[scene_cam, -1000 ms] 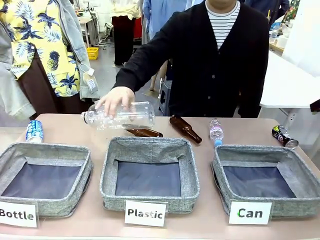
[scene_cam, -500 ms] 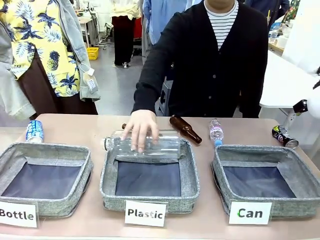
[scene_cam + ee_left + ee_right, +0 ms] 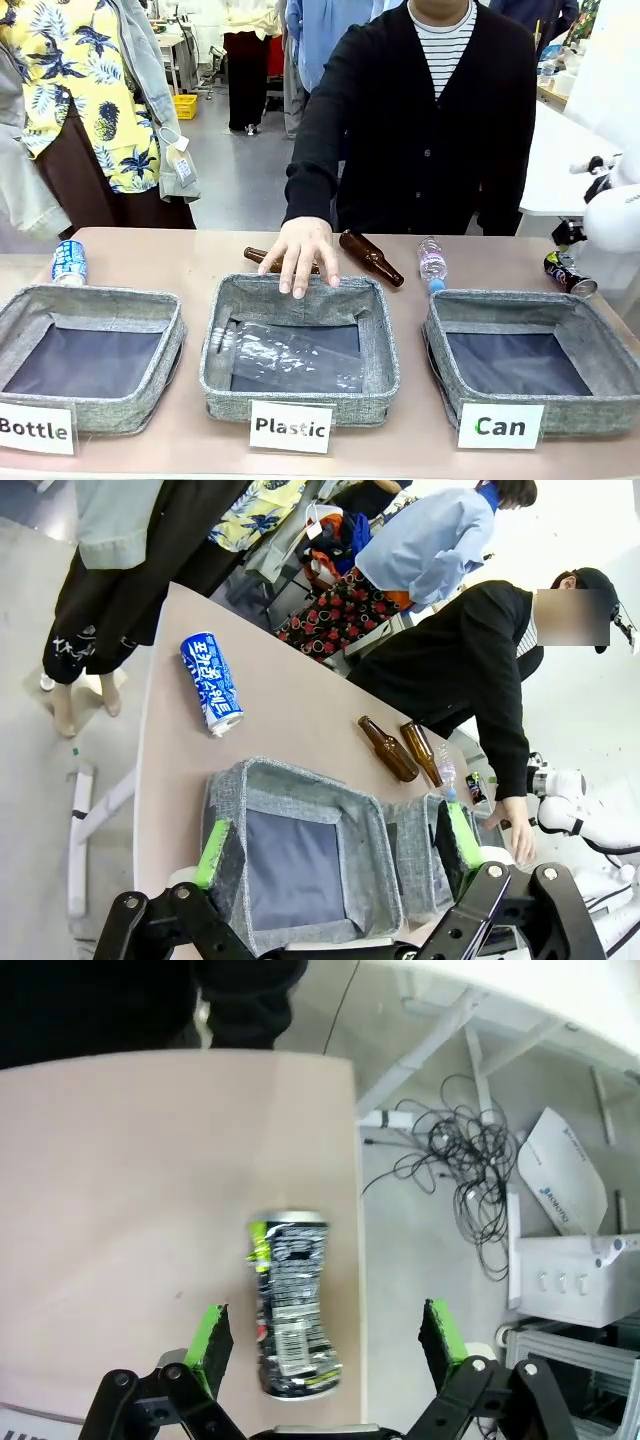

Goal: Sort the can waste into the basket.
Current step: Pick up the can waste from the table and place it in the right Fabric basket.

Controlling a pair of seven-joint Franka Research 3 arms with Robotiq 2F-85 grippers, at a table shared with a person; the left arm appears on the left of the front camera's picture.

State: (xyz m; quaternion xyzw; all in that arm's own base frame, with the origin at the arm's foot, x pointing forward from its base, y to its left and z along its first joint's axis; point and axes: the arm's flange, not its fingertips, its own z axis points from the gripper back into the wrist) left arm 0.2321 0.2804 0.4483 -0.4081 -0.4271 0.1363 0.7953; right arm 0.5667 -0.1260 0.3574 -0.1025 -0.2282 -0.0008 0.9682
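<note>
Fingers (image 3: 210, 1338) of right gripper (image 3: 325, 1335) splayed wide over dented black can (image 3: 290, 1300) at table (image 3: 120, 1210) edge. Likely light, thin-walled, slick; best pinched gently across narrow waist.

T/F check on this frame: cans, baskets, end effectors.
The black can lies on its side ahead of the open right end effector. True.
The Can basket holds a can. False: no can is in it.
A clear plastic bottle lies in the Plastic basket. True.
The person's hand grips the blue can. False: it hovers over the Plastic basket's far rim; that can lies beyond the Bottle basket.
The left end effector is shut. False: its jaws stand open.
</note>
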